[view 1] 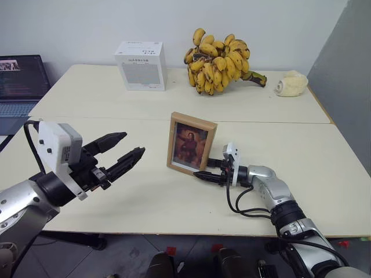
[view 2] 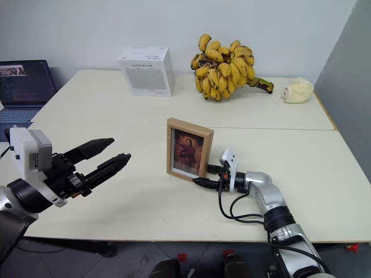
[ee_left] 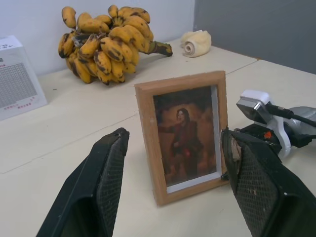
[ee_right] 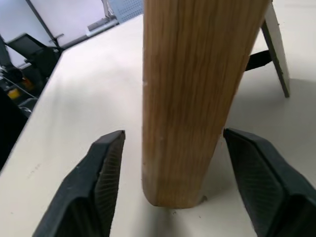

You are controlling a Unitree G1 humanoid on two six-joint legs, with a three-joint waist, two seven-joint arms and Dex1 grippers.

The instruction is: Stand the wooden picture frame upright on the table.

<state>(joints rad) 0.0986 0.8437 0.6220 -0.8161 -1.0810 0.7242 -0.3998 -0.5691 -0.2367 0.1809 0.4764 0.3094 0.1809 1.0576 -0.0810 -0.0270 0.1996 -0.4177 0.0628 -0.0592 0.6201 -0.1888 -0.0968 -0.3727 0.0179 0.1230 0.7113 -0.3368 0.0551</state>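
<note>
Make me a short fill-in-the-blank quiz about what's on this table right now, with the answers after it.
1. The wooden picture frame stands ____ on the table.
2. The right gripper has its fingers ____, one on each side of the frame's edge.
3. Behind the frame, beside the white box, lies a bunch of ____.
4. The left gripper hangs open, holding ____.

Answers: upright; open; bananas; nothing

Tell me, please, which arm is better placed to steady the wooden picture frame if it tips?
The right. The right gripper sits open around the lower edge of the wooden picture frame, which stands upright on the table. The left gripper hovers open, well apart from it.
</note>
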